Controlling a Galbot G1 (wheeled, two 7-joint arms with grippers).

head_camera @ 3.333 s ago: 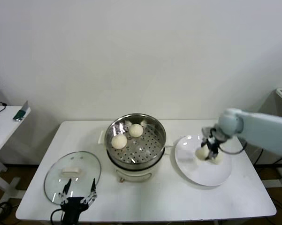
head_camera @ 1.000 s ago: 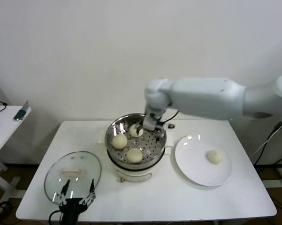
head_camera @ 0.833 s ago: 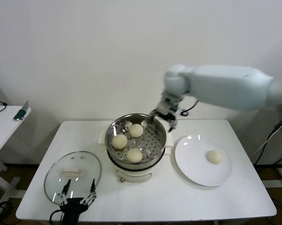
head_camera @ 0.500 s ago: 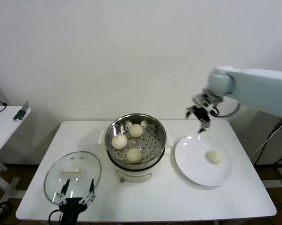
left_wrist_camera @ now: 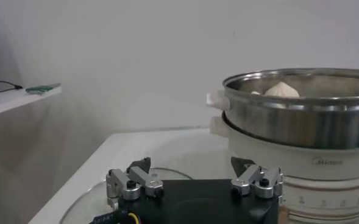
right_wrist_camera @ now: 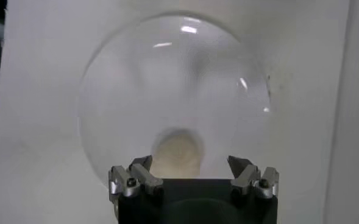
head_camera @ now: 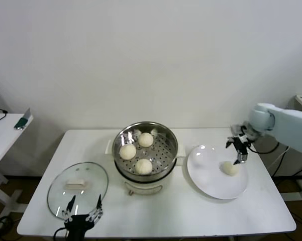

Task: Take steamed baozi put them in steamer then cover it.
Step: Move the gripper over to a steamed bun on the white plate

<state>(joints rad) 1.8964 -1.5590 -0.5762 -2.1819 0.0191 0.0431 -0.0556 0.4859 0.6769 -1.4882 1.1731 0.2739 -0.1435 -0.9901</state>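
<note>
while three steamed baozi (head_camera: 136,150) sit in the steamer (head_camera: 169,163), the last baozi (head_camera: 229,168) lies on the plate (head_camera: 208,182) under the right gripper (head_camera: 238,149) — jaws spread, empty — and the cover (head_camera: 58,193) waits on the table by the idle, spread left gripper (head_camera: 82,212).

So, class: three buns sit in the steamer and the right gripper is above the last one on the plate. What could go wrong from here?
1. The right gripper, open, sits slightly off the last baozi; closing off-centre might roll it across the plate.
2. Three baozi already crowd the steamer, so dropping the fourth could land it on another.
3. The cover lies near the table edge by the left gripper; a poor grasp could slide it off.
</note>
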